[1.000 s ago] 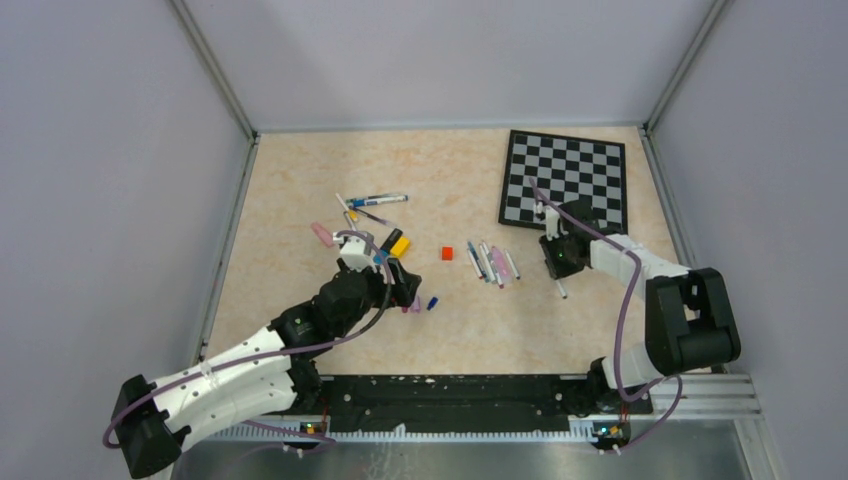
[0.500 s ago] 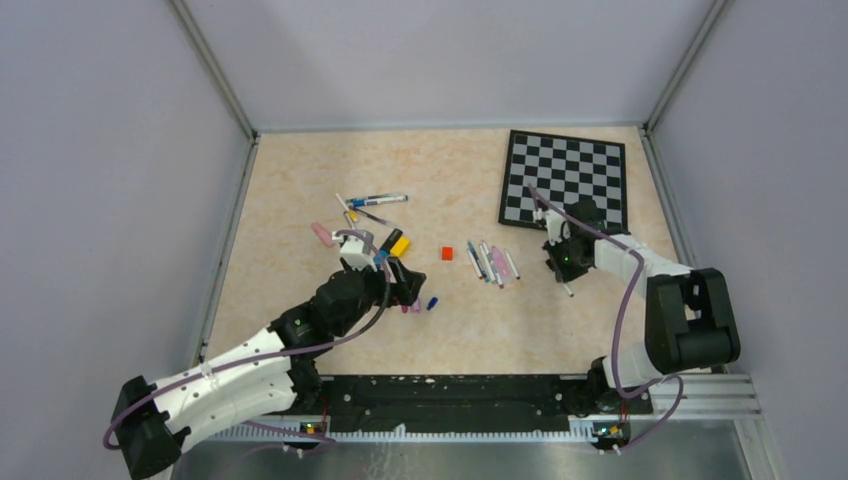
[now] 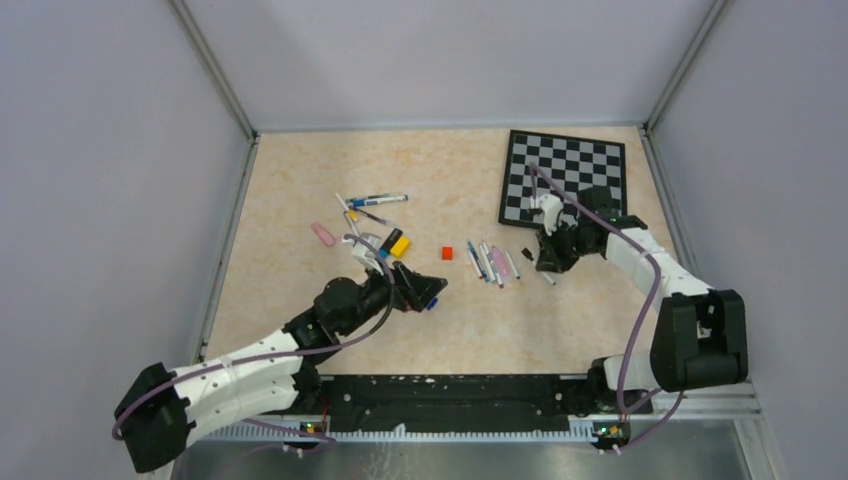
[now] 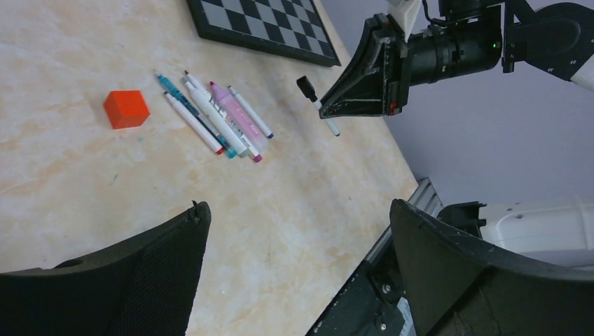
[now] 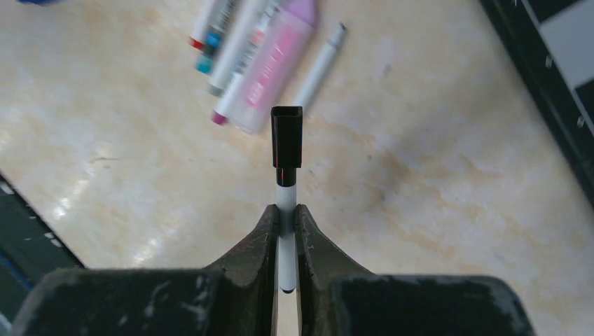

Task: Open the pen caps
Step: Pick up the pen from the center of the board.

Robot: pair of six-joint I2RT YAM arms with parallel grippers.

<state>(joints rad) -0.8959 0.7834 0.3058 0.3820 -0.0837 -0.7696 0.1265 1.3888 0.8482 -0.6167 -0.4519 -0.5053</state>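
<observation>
Pen [image 5: 284, 196] tight in right pincer [image 5: 284, 208], black cap [image 5: 286, 136] beyond its tips; left pincer [image 4: 298, 208] wide

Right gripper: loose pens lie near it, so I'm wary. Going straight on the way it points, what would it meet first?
Probably the pink highlighter ahead, with the black cap of the held pen leading; it may meet bare table first, height being unclear.

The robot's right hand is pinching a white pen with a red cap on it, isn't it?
Not quite: the cap is black, not red. The right wrist view shows the right gripper shut on the white pen, with the black cap on its end.
</observation>
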